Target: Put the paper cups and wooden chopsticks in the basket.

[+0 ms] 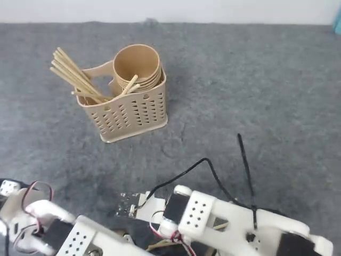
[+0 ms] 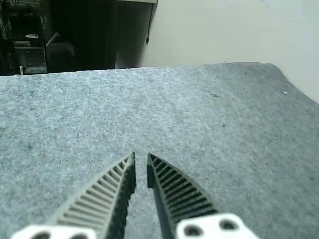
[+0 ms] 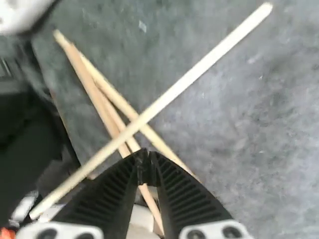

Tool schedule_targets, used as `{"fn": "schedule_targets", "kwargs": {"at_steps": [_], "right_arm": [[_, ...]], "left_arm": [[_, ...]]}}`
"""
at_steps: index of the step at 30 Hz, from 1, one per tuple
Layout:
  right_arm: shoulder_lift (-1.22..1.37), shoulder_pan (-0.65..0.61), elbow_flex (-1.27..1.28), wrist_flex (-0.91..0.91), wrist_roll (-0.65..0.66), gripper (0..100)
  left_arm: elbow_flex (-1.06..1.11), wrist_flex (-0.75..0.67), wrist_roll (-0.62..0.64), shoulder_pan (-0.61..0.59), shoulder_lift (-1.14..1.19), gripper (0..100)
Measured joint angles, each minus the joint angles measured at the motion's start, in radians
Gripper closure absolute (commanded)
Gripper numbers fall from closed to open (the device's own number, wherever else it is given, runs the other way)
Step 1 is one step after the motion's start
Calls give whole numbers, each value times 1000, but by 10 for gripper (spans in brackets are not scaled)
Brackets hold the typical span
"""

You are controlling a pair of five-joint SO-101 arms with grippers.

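A beige perforated basket [image 1: 130, 114] stands left of centre on the grey carpet. It holds stacked paper cups [image 1: 137, 64] and a bundle of wooden chopsticks [image 1: 74, 74] that leans out to the left. Four loose chopsticks [image 3: 164, 99] lie crossed on the carpet. My right gripper [image 3: 144, 158] is shut, its tips touching just over them, and one stick [image 3: 148, 201] shows under the fingers. It pinches no stick. My left gripper [image 2: 141, 162] hovers over bare carpet, shut and holding nothing.
Both white arms crowd the near edge in the high view, one at the left [image 1: 58, 229] and one at centre-right [image 1: 224, 218]. A black cable [image 1: 245, 165] loops above the latter. Open carpet lies between the arms and the basket.
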Motion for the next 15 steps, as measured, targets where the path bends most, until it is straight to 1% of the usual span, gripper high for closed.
{"fn": "schedule_targets", "kwargs": {"at_steps": [2, 5, 7, 9, 11, 15], "right_arm": [[72, 0, 0, 0, 8, 976], [221, 5, -14, 2, 14, 888], [347, 6, -72, 0, 12, 830], [466, 6, -149, 11, -2, 802], [580, 5, -226, 12, -23, 814], [738, 2, -358, 69, -41, 884]], "left_arm": [[0, -32, 0, 0, 31, 963], [6, -83, 0, 0, 95, 963], [6, -114, 2, 14, 133, 963], [6, -143, 2, 18, 187, 963], [5, -163, 2, 21, 229, 963], [5, -183, 2, 26, 284, 963]]}}
